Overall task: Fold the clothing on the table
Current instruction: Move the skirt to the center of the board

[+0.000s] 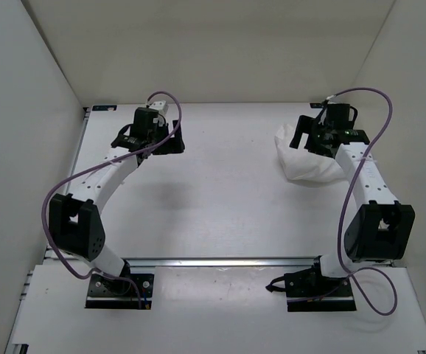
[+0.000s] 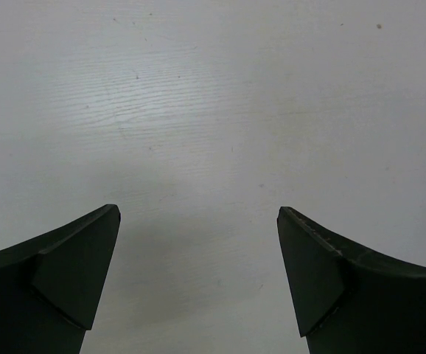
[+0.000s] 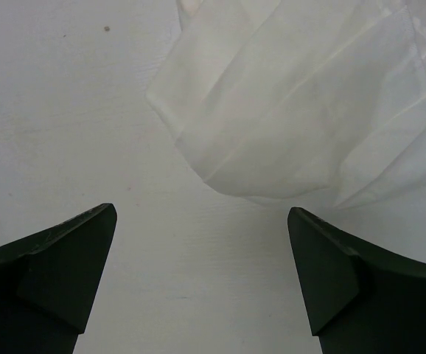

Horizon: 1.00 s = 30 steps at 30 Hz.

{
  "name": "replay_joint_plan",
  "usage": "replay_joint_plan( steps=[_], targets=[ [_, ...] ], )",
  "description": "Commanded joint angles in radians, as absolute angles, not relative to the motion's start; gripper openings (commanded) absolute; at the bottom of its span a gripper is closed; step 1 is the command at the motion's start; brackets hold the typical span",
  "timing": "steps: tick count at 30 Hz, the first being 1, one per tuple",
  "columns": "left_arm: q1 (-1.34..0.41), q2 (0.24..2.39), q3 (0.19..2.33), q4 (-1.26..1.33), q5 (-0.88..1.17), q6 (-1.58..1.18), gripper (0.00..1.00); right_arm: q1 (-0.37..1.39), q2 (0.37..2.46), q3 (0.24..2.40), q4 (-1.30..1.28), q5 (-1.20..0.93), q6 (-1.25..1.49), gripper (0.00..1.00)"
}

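Lying in a crumpled heap, the clothing (image 1: 306,164) occupied the far right part of the table (image 1: 228,199), close to the right wall. The white fabric was bunched and creased, not flat. In the top view, the right gripper (image 1: 328,137) stood over the heap's far edge and hid part of it.

Right wrist view: the right gripper (image 3: 202,211) had its jaws spread wide — nothing lay between them. A rounded, folded lobe of the clothing (image 3: 287,110) sat just ahead of the fingertips, slightly toward the right finger (image 3: 346,287). Whether the fabric touched either finger could not be told. Bare table (image 3: 65,110) filled the left of this view.

Left wrist view: the left gripper (image 2: 198,212) was likewise fully parted and empty, aimed down at bare table (image 2: 213,110).

In the top view, the left gripper (image 1: 148,142) was positioned over the far left part of the table, well apart from the clothing. A metal rail (image 1: 228,260) ran across the near edge, between the two arm bases.
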<state>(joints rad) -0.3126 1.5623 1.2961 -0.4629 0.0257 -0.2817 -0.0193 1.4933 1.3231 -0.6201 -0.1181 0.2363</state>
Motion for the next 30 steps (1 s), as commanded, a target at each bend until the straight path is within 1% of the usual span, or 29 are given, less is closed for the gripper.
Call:
replay_joint_plan(
  steps=[1,6,11,16,20,21,23,24,25,26,27,28,29,30],
  targets=[
    [-0.316,1.557,1.275,-0.402,0.093,-0.307,0.99,-0.006,1.549,1.382,-0.653,-0.06,0.255,0.99],
    [-0.331,1.578,1.276,-0.403,0.104,-0.284,0.99,0.017,1.617,1.514,-0.675,0.051,0.195,0.99],
    [-0.353,1.623,1.366,-0.446,0.121,-0.265,0.99,-0.063,1.719,1.603,-0.667,0.06,0.169,0.99],
    [-0.429,1.716,1.521,-0.526,0.054,-0.222,0.99,-0.055,1.792,1.601,-0.687,0.254,0.11,0.99],
    [-0.414,1.785,1.612,-0.586,0.109,-0.25,0.99,-0.043,1.868,1.583,-0.678,0.23,0.113,0.99],
    [-0.413,1.784,1.603,-0.587,0.132,-0.252,0.99,-0.049,1.89,1.583,-0.667,0.207,0.11,0.98],
    [-0.405,1.776,1.594,-0.58,0.144,-0.255,0.98,-0.041,1.933,1.601,-0.661,0.195,0.121,0.92],
    [-0.405,1.767,1.577,-0.58,0.134,-0.25,0.99,-0.034,1.963,1.618,-0.66,0.196,0.123,0.9],
    [-0.405,1.747,1.553,-0.574,0.126,-0.249,0.99,-0.026,1.979,1.629,-0.658,0.19,0.124,0.84],
    [-0.399,1.738,1.537,-0.566,0.124,-0.249,0.98,-0.02,2.005,1.655,-0.663,0.193,0.126,0.76],
    [-0.39,1.723,1.513,-0.555,0.123,-0.252,0.99,-0.017,2.037,1.69,-0.687,0.186,0.121,0.58],
    [-0.384,1.707,1.503,-0.549,0.135,-0.255,0.99,-0.018,2.055,1.738,-0.695,0.199,0.127,0.46],
    [-0.373,1.694,1.485,-0.545,0.141,-0.261,0.98,-0.009,2.087,1.758,-0.728,0.201,0.126,0.24],
    [-0.362,1.687,1.476,-0.537,0.146,-0.264,0.99,-0.006,2.115,1.796,-0.747,0.213,0.126,0.16]
  ],
)
